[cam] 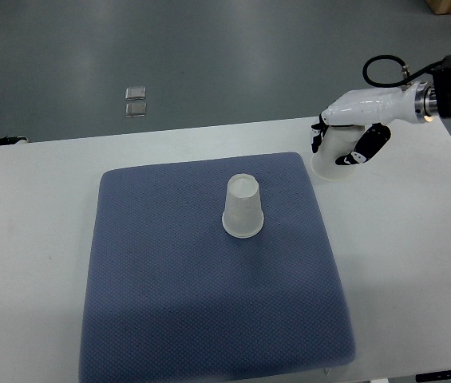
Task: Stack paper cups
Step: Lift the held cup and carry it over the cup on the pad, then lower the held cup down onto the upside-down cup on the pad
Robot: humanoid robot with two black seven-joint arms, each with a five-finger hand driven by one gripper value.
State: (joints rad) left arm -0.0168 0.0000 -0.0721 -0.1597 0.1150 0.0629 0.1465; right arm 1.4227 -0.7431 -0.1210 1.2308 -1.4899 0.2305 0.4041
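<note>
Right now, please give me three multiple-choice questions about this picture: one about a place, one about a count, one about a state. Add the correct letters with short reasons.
1. Where does the free cup stand?
A. on the blue mat
B. on the bare white table
C. on the floor

2. How many paper cups show?
A. one
B. two
C. four

3. What is the right robot hand doing?
A. resting open and empty
B. gripping a cup
C. pressing on the mat

Answers: 1 A, the upside-down cup sits near the mat's middle. 2 B, one cup is on the mat and one is in the robot hand. 3 B, its fingers wrap around the second cup over the table, past the mat's far right corner.
</note>
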